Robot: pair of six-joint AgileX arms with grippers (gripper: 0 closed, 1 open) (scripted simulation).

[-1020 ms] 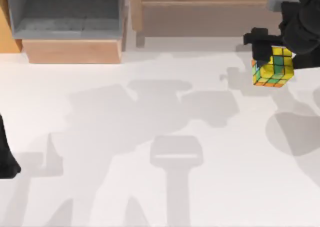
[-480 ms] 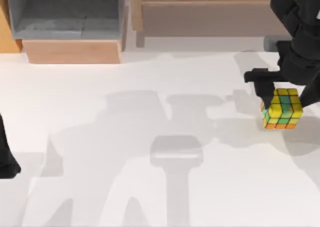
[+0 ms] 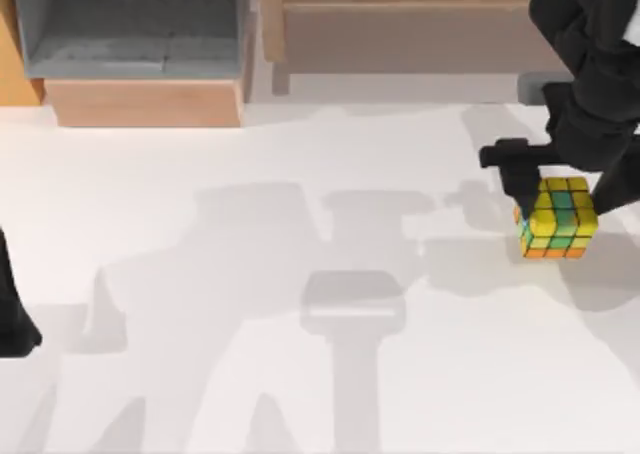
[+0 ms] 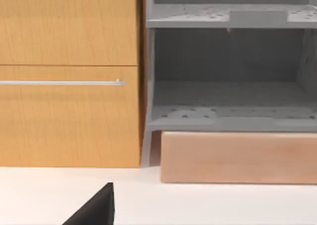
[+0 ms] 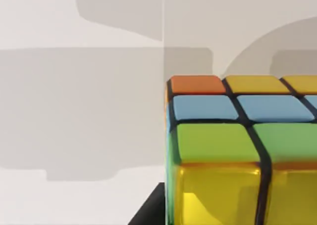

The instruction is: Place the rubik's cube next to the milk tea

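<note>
1. In the top view, the right arm reaches in from the two o'clock corner of the table and bends down toward three o'clock, its dark links stacked over the cube.
2. The right gripper sits at the top of the rubik's cube. One dark finger shows against the cube's nine o'clock side. The other finger is hidden under the wrist, so how wide the jaws stand cannot be told, nor whether they clamp the cube.
3. The rubik's cube lies at about three o'clock on the table, near the right edge, with its shadow just beneath it. Whether it rests on the surface or hangs just above cannot be told.
4. The cube has no long axis. Its yellow and green face points up toward the camera, and a strip of orange tiles faces six o'clock. Its edges are turned slightly off the table's edges.
5. In the right wrist view the cube shows orange, yellow, blue and green tiles, with a dark finger tip at its corner.
6. The left arm is parked at the nine o'clock edge; its wrist view faces a wooden cabinet and a grey shelf unit.
</note>
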